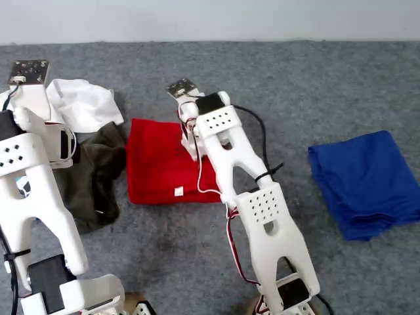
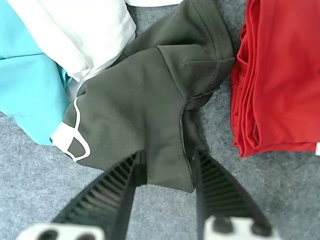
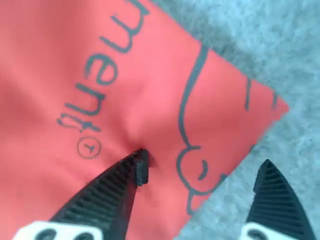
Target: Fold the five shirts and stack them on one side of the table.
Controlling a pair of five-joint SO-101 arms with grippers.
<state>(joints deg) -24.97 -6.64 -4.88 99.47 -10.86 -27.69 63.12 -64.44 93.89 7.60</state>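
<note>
Red folded shirt is pressed by wide-open right gripper; crumpled olive shirt, below half-open left gripper, awaits clamping.

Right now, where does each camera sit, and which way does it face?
High view: fixed above the table, looking down; shows left arm and right arm.
Left wrist view: on the left arm, looking down past the open left tool at the dark shirt.
Right wrist view: on the right arm, looking down past the open right tool at the red shirt.
Shared: all three show the red shirt.
</note>
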